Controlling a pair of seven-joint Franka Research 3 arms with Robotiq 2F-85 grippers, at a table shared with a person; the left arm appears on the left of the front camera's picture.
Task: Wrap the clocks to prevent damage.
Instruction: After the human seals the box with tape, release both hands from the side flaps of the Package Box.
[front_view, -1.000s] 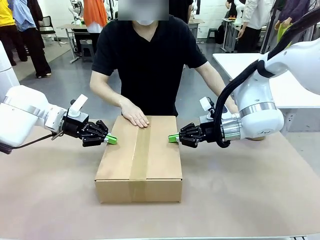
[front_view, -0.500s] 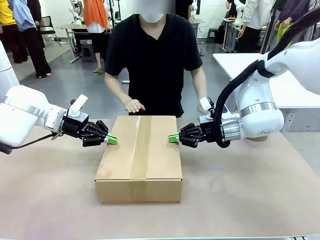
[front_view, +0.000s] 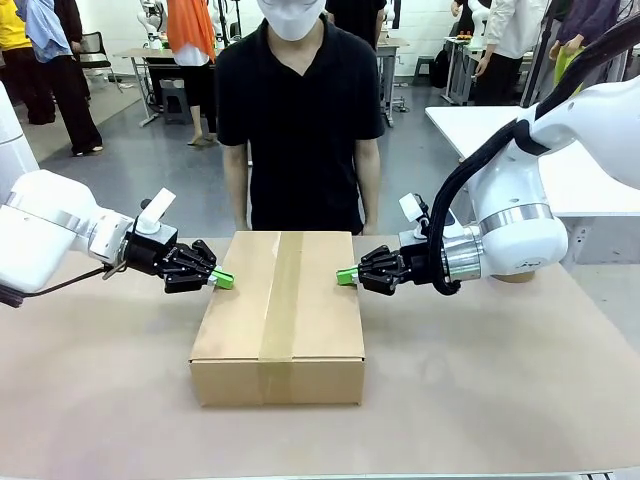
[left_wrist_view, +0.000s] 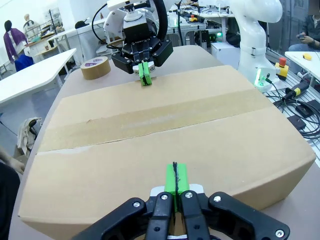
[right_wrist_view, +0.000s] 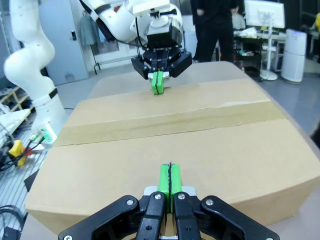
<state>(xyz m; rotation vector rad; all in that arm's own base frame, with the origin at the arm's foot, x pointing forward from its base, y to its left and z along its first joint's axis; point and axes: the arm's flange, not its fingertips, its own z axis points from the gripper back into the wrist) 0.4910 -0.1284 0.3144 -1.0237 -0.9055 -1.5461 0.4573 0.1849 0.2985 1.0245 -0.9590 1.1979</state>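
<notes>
On the table (front_view: 500, 400), one taped box (front_view: 280, 315) between two grippers, left (front_view: 222, 279) and right (front_view: 346, 276), fingers together.

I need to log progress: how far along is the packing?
Done: the cardboard box is closed, with a tape strip along its top seam. In hand: the left hand and right hand, both shut, sit at opposite sides of the box. Left: cannot tell; no clocks are visible.

one taped cardboard box (front_view: 279, 313), one tape roll (left_wrist_view: 95, 67), two grippers, several people (front_view: 300, 115)
</notes>
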